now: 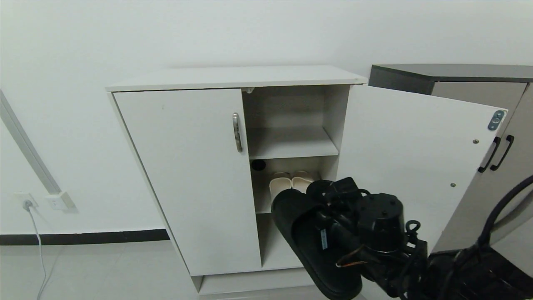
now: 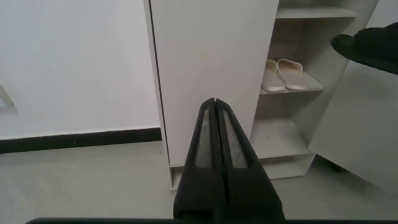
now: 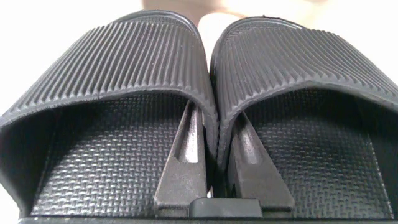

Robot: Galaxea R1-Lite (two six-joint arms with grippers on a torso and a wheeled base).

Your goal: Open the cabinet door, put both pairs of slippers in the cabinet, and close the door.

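Right wrist view: blk slippers (image 3: 124, 68), ribbed straps, in R gripper (image 3: 216, 117).

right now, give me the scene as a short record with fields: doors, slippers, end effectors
right door: swung open
left door: closed
white slippers: side by side inside, middle compartment
black slippers: pinched together by the right end effector, in front of the opening, not yet inside
left end effector: shut, empty

Grey cabinet (image 1: 458, 73) at right — wall socket (image 1: 26, 202) left.
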